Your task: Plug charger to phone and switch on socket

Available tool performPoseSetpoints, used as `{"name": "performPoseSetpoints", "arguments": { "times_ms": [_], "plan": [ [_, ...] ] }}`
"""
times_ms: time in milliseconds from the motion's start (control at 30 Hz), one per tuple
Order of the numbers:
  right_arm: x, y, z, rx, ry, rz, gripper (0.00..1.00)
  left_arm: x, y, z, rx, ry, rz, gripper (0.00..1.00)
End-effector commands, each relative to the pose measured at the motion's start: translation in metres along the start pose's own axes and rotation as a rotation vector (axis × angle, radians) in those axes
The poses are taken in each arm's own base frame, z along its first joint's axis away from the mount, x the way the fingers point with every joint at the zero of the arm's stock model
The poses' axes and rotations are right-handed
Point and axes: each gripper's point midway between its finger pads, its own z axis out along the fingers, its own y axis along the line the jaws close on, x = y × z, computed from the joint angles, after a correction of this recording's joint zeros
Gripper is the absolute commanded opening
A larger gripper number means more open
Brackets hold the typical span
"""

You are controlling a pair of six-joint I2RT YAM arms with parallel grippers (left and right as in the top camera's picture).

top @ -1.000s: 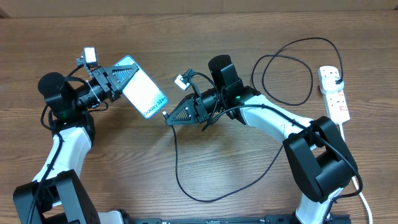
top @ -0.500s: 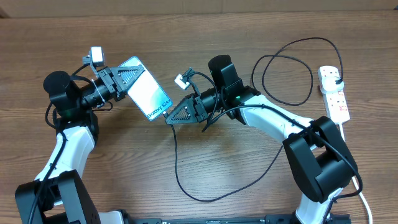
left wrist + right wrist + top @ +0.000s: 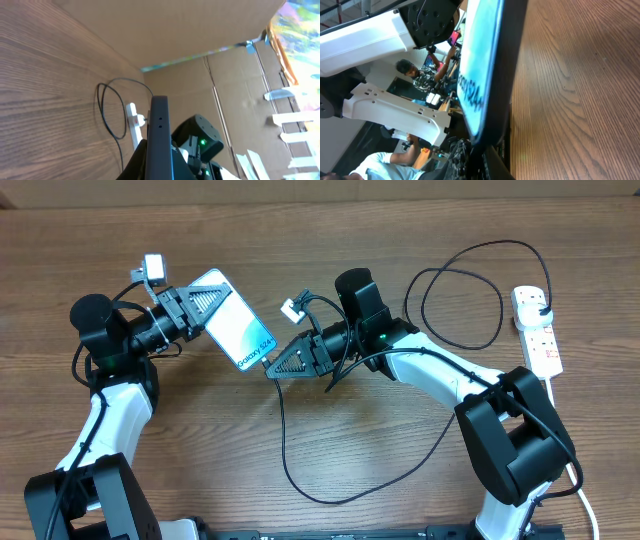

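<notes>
"Phone (image 3: 238, 330) — where is it held?"

"It appears to be lifted off the worktop (image 3: 400, 480) and tilted, with the screen facing up. It is clamped at its upper end by the left end effector (image 3: 208, 305), which is closed tight on it."

"And the charger (image 3: 283, 442)?"

"Its connector (image 3: 267, 365) end is pinched in the right end effector (image 3: 272, 367), which is closed almost fully on it. The cable is seen to loop down across the worktop and round to the socket (image 3: 537, 330). That is laid at the far right, close beside the right arm."

"Which step is judged to be in hand?"

"The plugging in. The connector is placed just beside the phone's lower end. Whether it is touching or partly seated cannot be told from above, and the port is not shown in either wrist view."

"What is called for next?"

"A straight push along the phone's long axis, with the tip lined up on the port and the phone held rigid against it. With a slight angle error the tip could be skidded off the edge. Only once the connector is seated should the cable be let go and the socket be reached for and switched on — that step is not yet begun."
</notes>
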Motion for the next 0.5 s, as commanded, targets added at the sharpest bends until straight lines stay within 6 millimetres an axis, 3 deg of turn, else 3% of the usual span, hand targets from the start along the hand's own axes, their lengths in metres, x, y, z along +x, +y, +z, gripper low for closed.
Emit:
{"name": "performPoseSetpoints", "arguments": {
  "times_ms": [0, 467],
  "plan": [
    [-0.0061, 0.0138, -0.002, -0.012, -0.002, -0.036, 0.08, -0.0134, -0.0057, -0.0019, -0.009, -0.051, 0.057, 0.04],
    [-0.0062, 0.0138, -0.002, -0.012, -0.002, -0.036, 0.08, -0.0088, -0.0071, -0.0018, 0.001, -0.025, 0.053, 0.04]
  ]
}}
